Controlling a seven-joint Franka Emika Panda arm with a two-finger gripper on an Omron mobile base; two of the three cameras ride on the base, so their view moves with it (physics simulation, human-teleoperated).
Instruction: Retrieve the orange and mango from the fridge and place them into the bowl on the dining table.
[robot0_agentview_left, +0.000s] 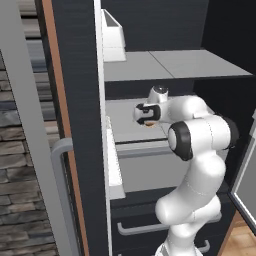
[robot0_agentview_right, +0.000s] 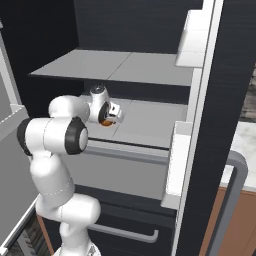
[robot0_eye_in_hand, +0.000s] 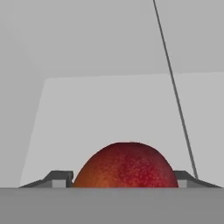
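Hand view — claw (robot0_eye_in_hand: 124, 183) clenched on the mango (robot0_eye_in_hand: 126, 165); fingertips (robot0_eye_in_hand: 59, 178) flank it — over the fridge (robot0_agentview_left: 80, 100) shelf.

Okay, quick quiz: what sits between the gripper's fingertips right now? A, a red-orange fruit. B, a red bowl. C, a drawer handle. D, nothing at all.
A: in the hand view the mango, red shading to orange, fills the gap between the two fingers of the gripper, above the fridge's grey shelf.
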